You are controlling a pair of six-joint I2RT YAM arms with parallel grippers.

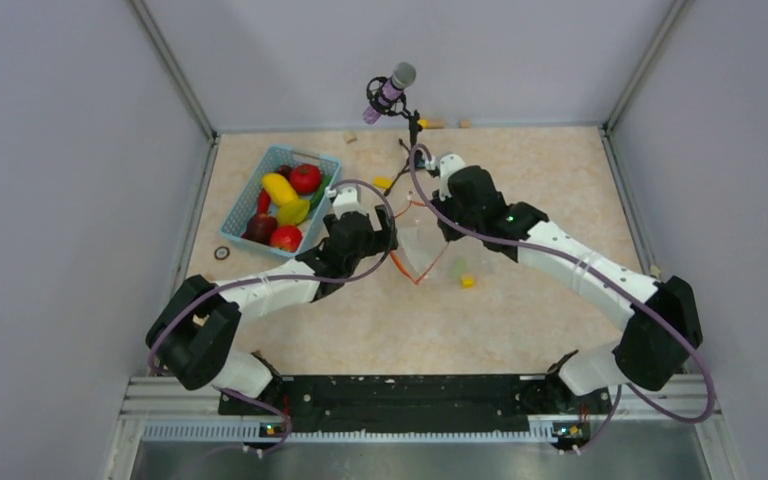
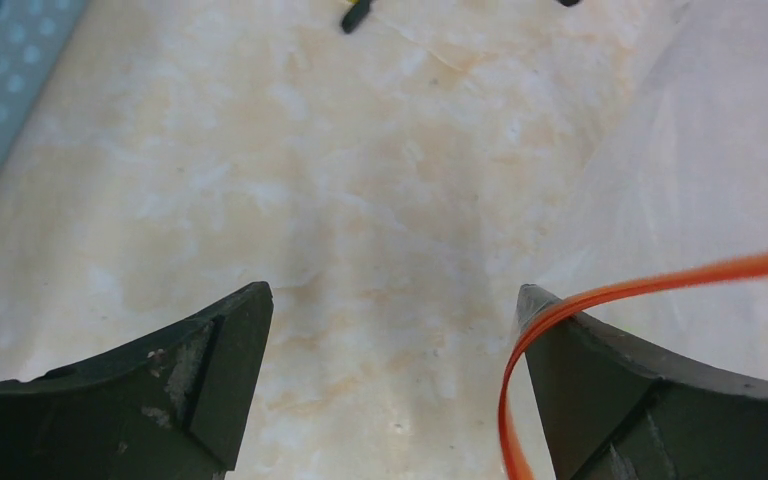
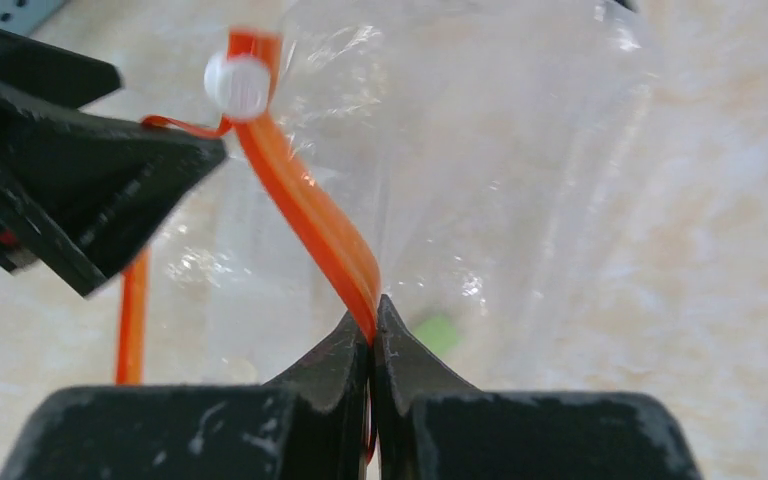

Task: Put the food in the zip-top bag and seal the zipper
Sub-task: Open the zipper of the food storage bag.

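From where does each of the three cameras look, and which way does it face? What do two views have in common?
Top external: above and behind the robot, looking down on the beige table; the left arm and right arm show.
Left wrist: on the left arm, looking down between the open left fingers at the table.
Right wrist: on the right arm, looking along the right fingers, shut on the orange-red zipper strip of the clear plastic bag.
Shared: both wrist views show that strip and bag.

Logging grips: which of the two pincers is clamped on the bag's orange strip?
The right pincer, shut on the orange strip; the left pincer gapes open, the strip only running past it.
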